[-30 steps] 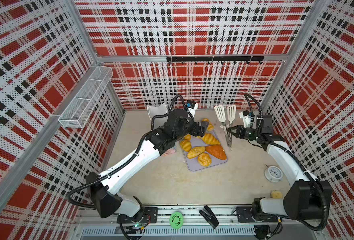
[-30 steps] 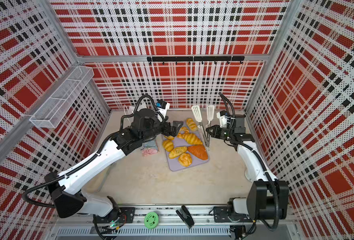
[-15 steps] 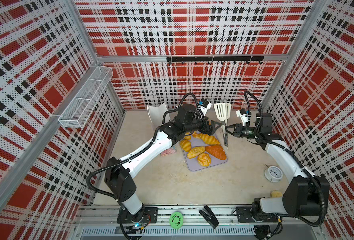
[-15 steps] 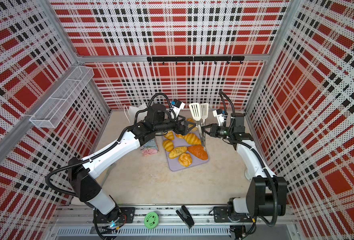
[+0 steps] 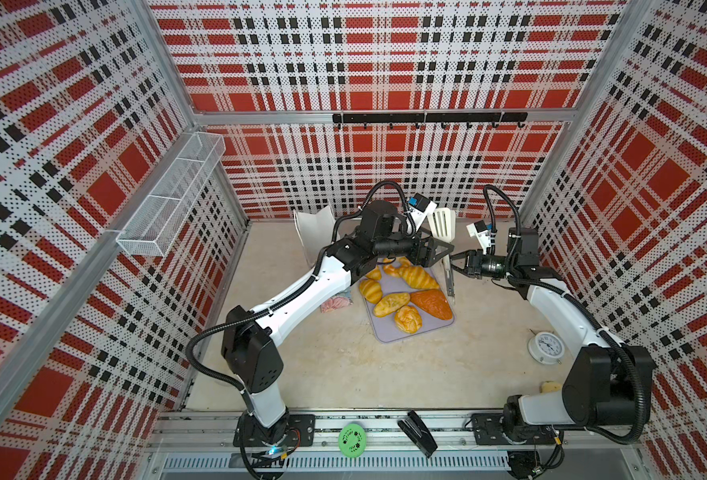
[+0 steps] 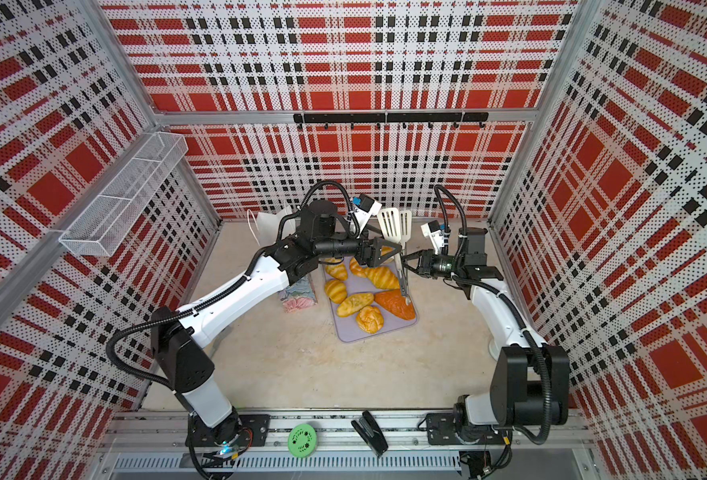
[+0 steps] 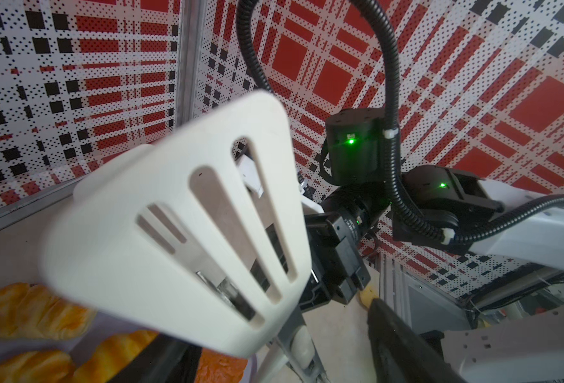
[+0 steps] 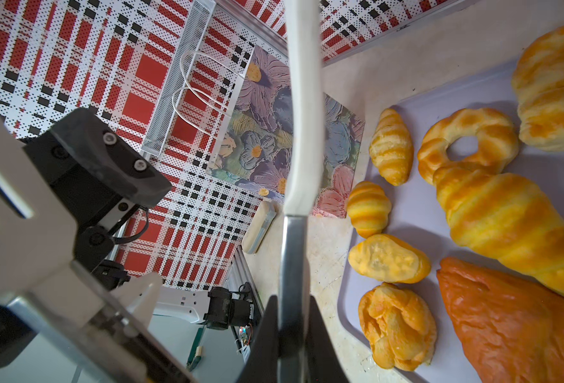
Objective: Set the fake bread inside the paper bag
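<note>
Red, black and white plaid panels wall in a beige tabletop. Item one, the fake bread: eight pieces counted in the right wrist view. All lie on a lavender tray, among them a ring and a darker orange-brown loaf at the tray's right side.

Item two, the paper bag: upright, just beside the tray's left edge, largely hidden behind the left arm in both top views.

The right gripper is clamped on the metal handle of white slotted tongs, heads up, by the tray's far right corner. The left gripper has its jaws apart. The left wrist view shows the tongs' handle between its fingers; contact cannot be confirmed.

A small white clock sits off to the right. A green disc and a black stapler lie on the front rail.
</note>
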Controlling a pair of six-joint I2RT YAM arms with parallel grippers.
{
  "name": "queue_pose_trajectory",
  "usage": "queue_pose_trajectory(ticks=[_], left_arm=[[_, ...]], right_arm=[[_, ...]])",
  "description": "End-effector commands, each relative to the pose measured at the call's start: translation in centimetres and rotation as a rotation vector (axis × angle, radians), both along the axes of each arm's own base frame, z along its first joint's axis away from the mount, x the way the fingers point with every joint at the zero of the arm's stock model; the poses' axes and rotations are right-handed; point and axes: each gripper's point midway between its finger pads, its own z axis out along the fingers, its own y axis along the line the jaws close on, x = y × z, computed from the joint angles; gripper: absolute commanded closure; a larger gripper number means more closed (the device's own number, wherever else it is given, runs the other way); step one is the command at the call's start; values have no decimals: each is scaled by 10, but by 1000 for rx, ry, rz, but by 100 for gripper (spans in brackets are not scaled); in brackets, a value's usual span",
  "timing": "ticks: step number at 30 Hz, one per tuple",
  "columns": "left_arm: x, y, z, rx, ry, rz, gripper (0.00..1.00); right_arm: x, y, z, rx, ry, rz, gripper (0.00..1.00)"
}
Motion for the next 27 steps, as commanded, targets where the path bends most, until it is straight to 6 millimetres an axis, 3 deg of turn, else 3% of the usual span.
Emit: queue_pose_trajectory(ticks=[1, 8, 17, 27], left_arm=[[-7, -6, 8, -24, -15, -79, 22], [-13, -7, 11, -36, -10, -125, 25], [-18, -10, 9, -45, 12, -176, 39], [-18, -14, 12, -71, 19, -196, 44]], right_arm=[[0, 4, 11, 26, -55, 50, 90], [-5, 11, 10, 29, -49, 82, 90], [-6, 16, 14, 32, -51, 95, 89], [-7, 21, 17, 46, -51, 112, 89]])
